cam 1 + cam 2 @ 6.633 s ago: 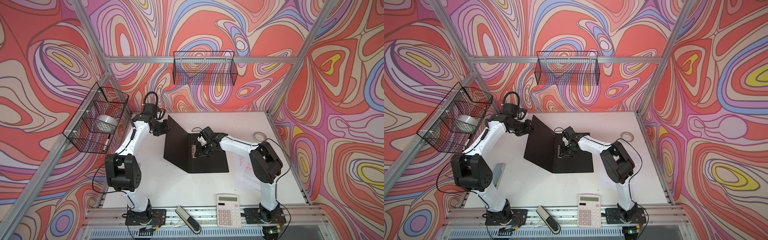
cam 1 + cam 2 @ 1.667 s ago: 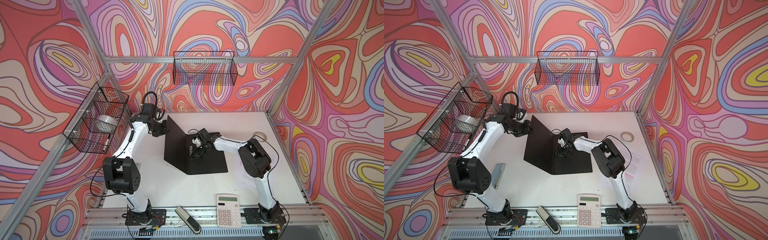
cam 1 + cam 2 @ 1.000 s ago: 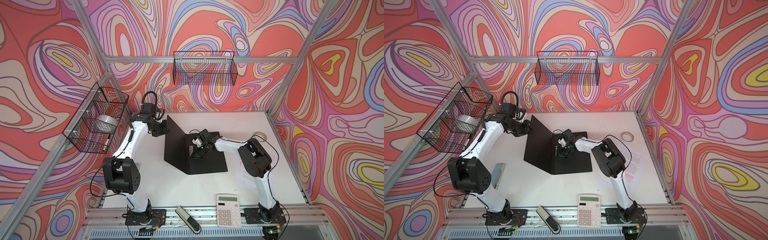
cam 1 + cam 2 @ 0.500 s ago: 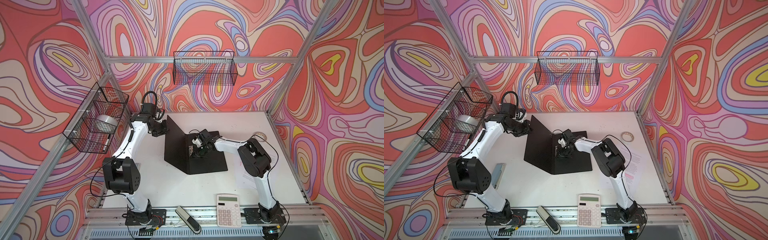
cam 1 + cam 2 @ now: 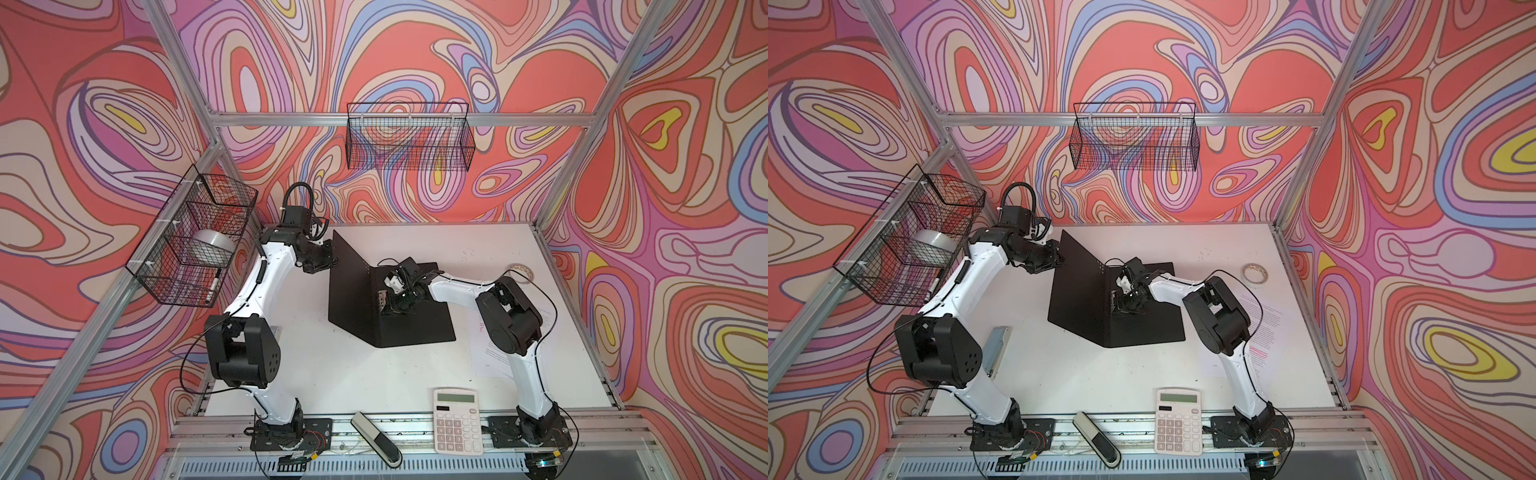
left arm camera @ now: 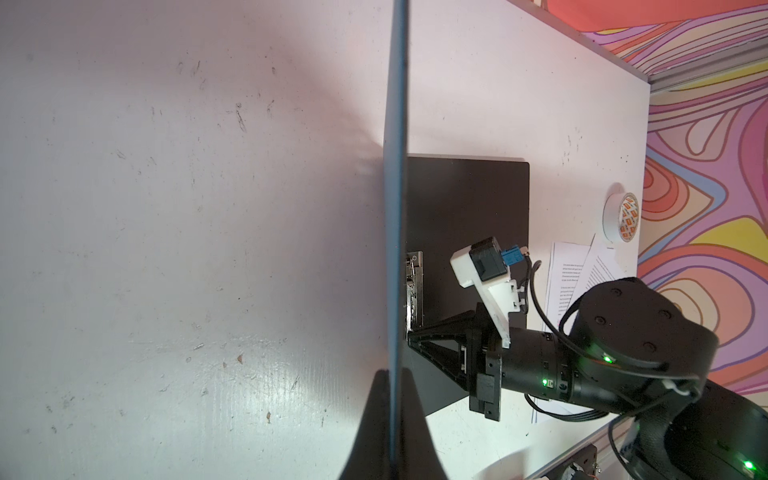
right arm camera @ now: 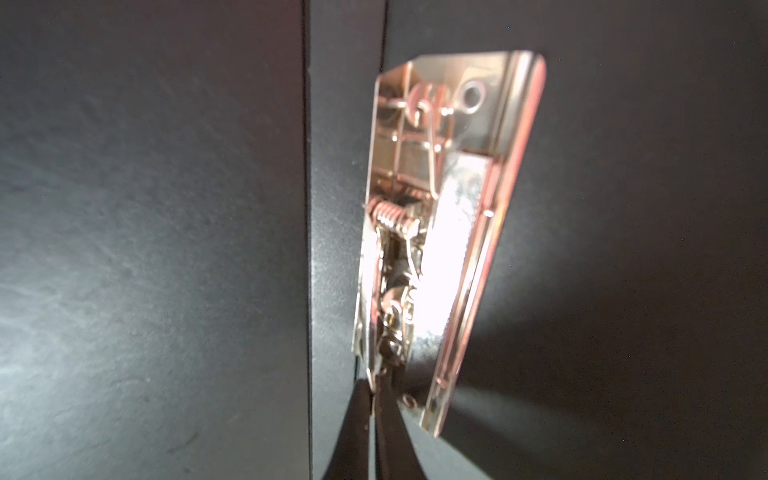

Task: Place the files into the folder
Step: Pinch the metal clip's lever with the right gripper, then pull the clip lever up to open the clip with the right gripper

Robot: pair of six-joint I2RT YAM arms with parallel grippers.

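Note:
The folder [image 5: 415,328] [image 5: 1142,328] lies open, black inside showing, in both top views. My left gripper [image 5: 332,259] [image 6: 392,378] is shut on the outer edge of its left cover [image 6: 397,166] and holds that cover upright. At the spine, the metal clip [image 7: 449,232] [image 5: 382,297] stands tilted up from the black board. My right gripper [image 7: 376,386] [image 5: 390,305] is shut on the thin lever at the clip's near end. The files [image 5: 484,353] [image 5: 1266,324] [image 6: 573,274], white printed sheets, lie flat right of the folder, partly under my right arm.
A white calculator [image 5: 457,419] and a grey-black pedal-shaped device [image 5: 376,436] sit at the front edge. A tape roll [image 5: 521,272] lies at the back right. Wire baskets hang on the left wall [image 5: 195,241] and the back wall [image 5: 409,141].
Over the last second nothing has visibly moved. Since the oldest frames my right arm's elbow has folded in toward the folder and its gripper has shifted closer to the spine clip.

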